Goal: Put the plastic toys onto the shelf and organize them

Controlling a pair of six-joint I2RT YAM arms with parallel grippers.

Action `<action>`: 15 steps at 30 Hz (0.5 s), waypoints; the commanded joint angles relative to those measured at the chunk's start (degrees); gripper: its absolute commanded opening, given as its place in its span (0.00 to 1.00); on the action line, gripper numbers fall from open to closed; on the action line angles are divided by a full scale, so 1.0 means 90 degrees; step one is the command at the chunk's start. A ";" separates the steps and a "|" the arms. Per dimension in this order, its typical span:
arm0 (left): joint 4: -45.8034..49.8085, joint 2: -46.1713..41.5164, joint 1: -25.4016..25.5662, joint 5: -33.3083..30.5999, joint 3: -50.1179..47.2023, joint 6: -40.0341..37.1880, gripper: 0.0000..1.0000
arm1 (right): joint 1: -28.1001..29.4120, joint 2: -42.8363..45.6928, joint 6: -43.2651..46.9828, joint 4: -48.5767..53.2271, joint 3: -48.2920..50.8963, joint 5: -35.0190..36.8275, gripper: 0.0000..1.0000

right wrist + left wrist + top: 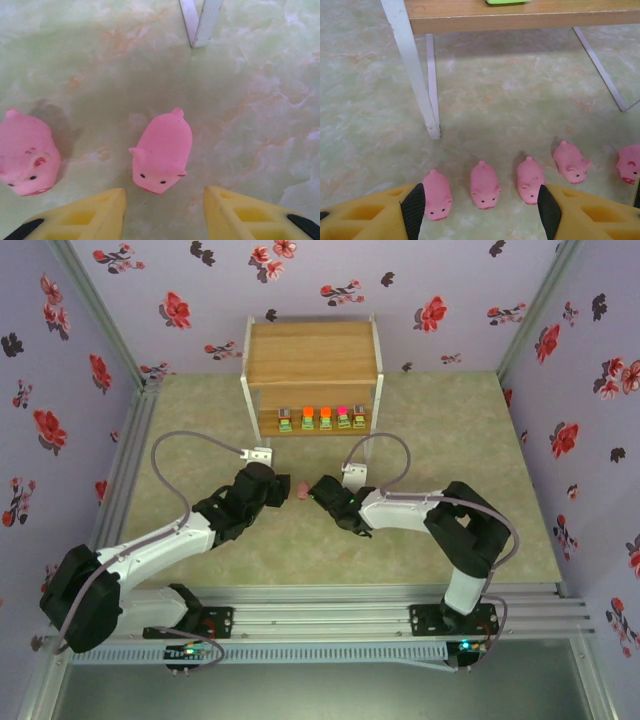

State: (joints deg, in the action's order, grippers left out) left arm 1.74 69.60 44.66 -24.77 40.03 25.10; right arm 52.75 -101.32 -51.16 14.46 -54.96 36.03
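Pale green marbled tabletop [260,100] runs under both arms. Low over it, the right gripper [164,212] has its yellow fingers [85,217] parted and bare. A rounded pink plastic pig [162,150] sits just ahead of the gap, snout toward the camera, not yet between the jaws. To take it well, I judge, the arm should ease forward until the fingers flank the pig's fat middle, then close squarely. A pinch on the rounded snout could squirt it away. A second pink pig [27,157] lies near on the left, apart, so that finger needs to keep off it. The left gripper [480,212] is likewise spread and empty, facing a row of pink pigs [485,185]. Beyond stands the two-tier light wooden shelf with white legs [312,350], small blocky toys with green bases [322,419] lined along its lower tier.
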 commanded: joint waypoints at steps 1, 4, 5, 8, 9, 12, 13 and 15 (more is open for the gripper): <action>0.0017 -0.0004 -0.0051 0.0038 -0.0049 0.0062 0.65 | -0.0066 -0.0162 -0.0235 0.0010 -0.0194 0.0233 0.23; 0.0012 0.0006 -0.0059 0.0047 -0.0053 0.0068 0.65 | -0.0106 -0.0235 -0.0283 -0.0019 -0.0278 0.0264 0.24; 0.0017 0.0017 -0.0060 0.0048 -0.0053 0.0064 0.65 | -0.0123 -0.0268 -0.0278 -0.0033 -0.0300 0.0250 0.24; 0.0002 0.0019 -0.0058 0.0055 -0.0052 0.0071 0.65 | -0.0182 -0.0403 -0.0293 -0.0060 -0.0446 0.0192 0.25; -0.0005 0.0019 -0.0067 0.0048 -0.0052 0.0069 0.65 | -0.0196 -0.0461 -0.0293 -0.0063 -0.0506 0.0170 0.25; -0.0006 0.0022 -0.0069 0.0052 -0.0063 0.0061 0.65 | -0.0209 -0.0580 -0.0293 -0.0086 -0.0635 0.0121 0.25; -0.0008 0.0022 -0.0078 0.0048 -0.0059 0.0057 0.65 | -0.0225 -0.0617 -0.0293 -0.0075 -0.0682 0.0124 0.25; -0.0010 0.0031 -0.0086 0.0050 -0.0053 0.0053 0.65 | -0.0231 -0.0654 -0.0312 -0.0054 -0.0714 0.0143 0.25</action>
State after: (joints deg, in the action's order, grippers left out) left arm 1.74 69.63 44.56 -24.75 40.01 25.10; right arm 50.98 -106.17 -52.31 13.82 -59.86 36.03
